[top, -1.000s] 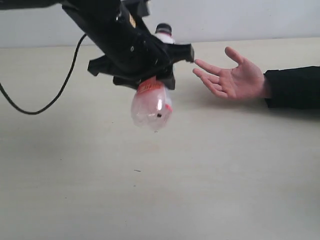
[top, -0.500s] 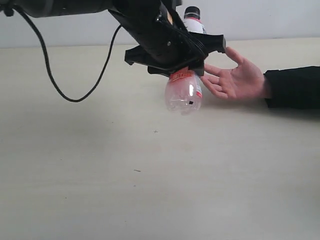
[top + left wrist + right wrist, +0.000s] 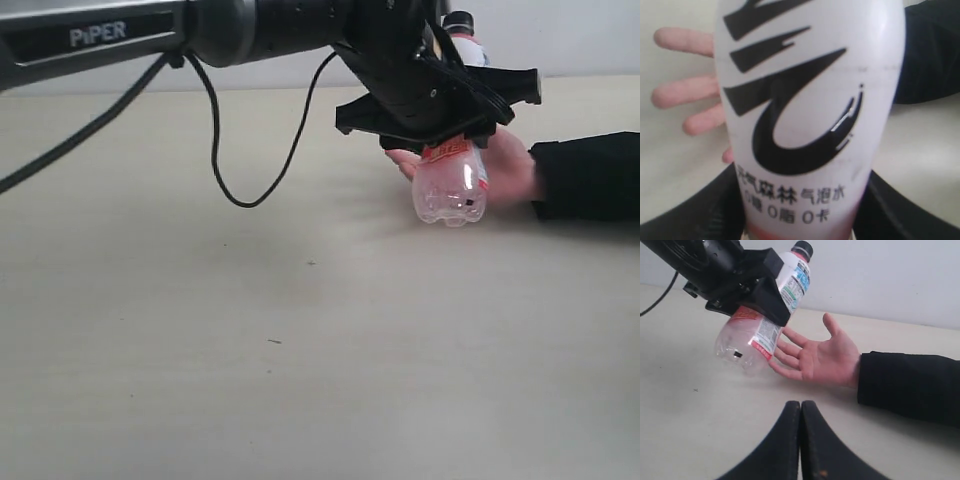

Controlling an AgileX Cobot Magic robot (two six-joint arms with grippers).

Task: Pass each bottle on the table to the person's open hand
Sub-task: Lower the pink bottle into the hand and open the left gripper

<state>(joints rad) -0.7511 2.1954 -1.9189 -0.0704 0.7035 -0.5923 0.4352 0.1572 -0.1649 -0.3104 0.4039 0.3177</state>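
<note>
We see the left gripper [image 3: 440, 115] clamped around a tilted pink-and-white bottle [image 3: 452, 192], cap up, just over the fingertips of the hand [image 3: 822, 360]. The hand is palm up, fingers spread. The right gripper [image 3: 800, 407] waits nearby, jaws pressed together, empty.

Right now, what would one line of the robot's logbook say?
left gripper: shut on pink-and-white bottle, tilted, airborne | bottle: near open hand, not released | right gripper: shut, empty

wall [image 3: 590, 40] | plain pale grey-white | band across the background | seen in exterior and right wrist views
</note>
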